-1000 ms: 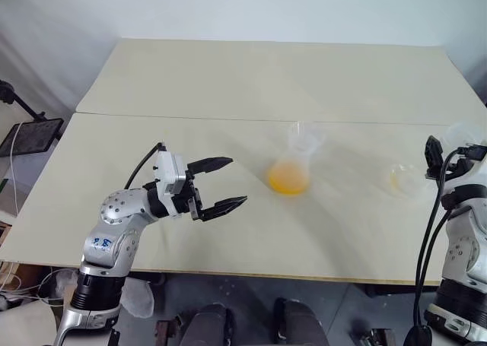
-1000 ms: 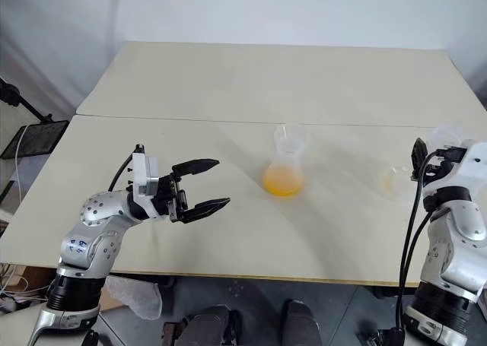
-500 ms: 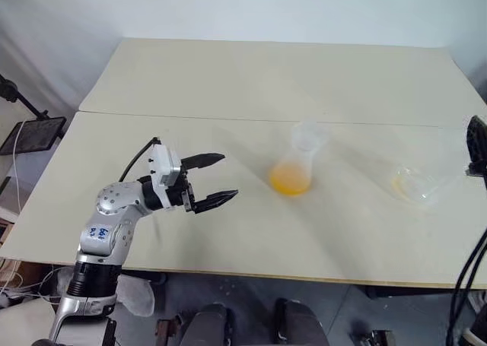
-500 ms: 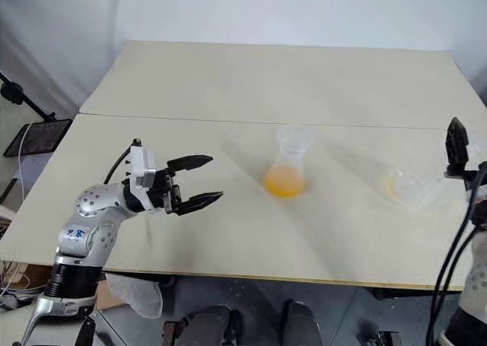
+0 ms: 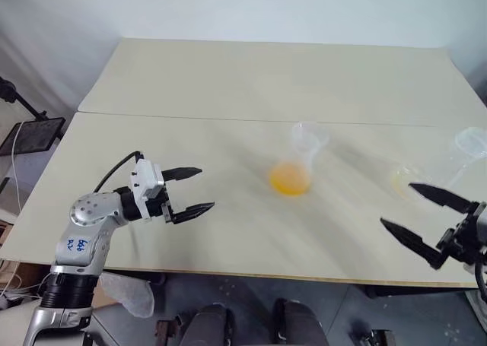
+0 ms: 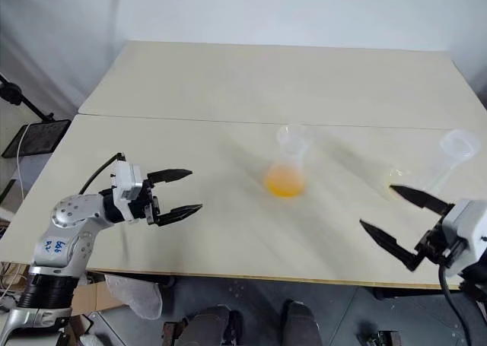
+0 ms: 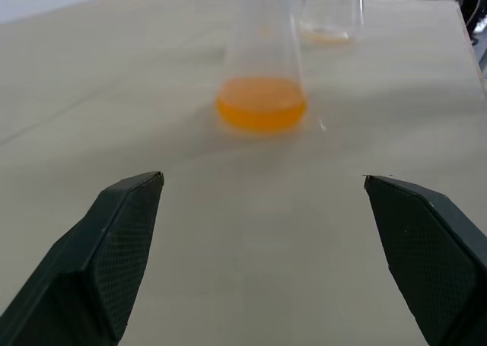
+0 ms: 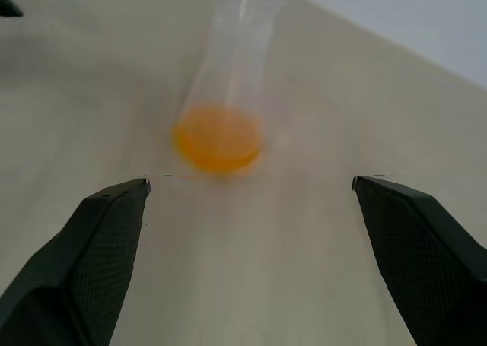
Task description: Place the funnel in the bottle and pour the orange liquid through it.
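Right tool (image 5: 421, 217), released, is now swinging in over the beige surface's (image 5: 228, 80) near edge; left tool (image 5: 198, 190), released, is drifting leftward from the clear orange-filled flask (image 5: 293, 171).

Lab: glass flasks (image 5: 300, 163) on bare table (image 5: 228, 87).

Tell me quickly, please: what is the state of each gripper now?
Left gripper: open, holding nothing.
Right gripper: open, holding nothing.
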